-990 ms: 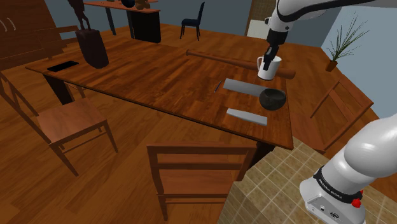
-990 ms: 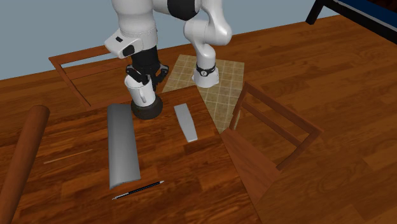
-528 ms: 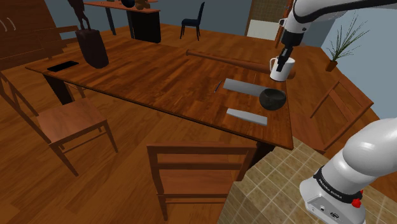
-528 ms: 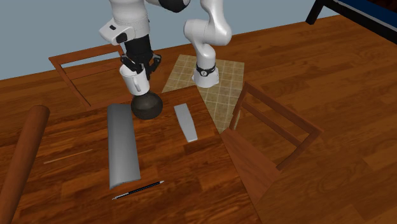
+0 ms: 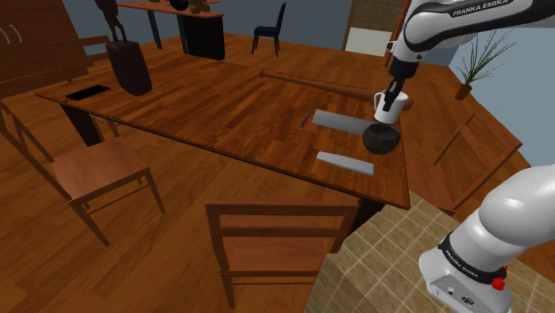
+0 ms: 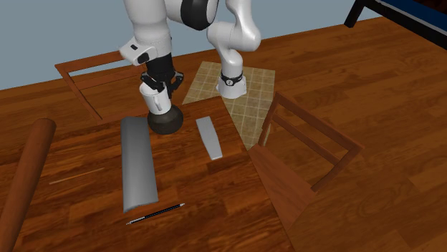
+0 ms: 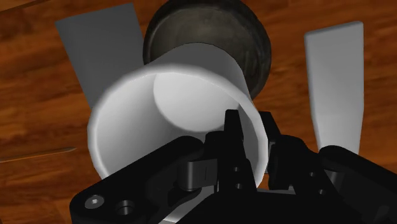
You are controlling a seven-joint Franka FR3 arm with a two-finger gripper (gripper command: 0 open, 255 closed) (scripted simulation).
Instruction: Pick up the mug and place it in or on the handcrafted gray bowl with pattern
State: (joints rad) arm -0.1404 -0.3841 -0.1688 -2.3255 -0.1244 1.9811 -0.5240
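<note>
Arm [image 5: 500, 212] raised, extended forward; end effector [image 5: 388, 95] pointing down, fingers [image 7: 234, 130] clamped on mug [image 5: 392, 109] wall.

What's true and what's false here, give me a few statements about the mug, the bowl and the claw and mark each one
1. The claw is shut on the wall of the white mug, one finger inside and one outside. True.
2. The mug stands on the table beside the bowl. False: it is held off the table, over the dark bowl.
3. A flat grey slab lies on either side of the bowl. True: the long slab on one side and the short slab on the other.
4. The black pen lies in the bowl. False: it lies on the table past the long slab, apart from the bowl.
</note>
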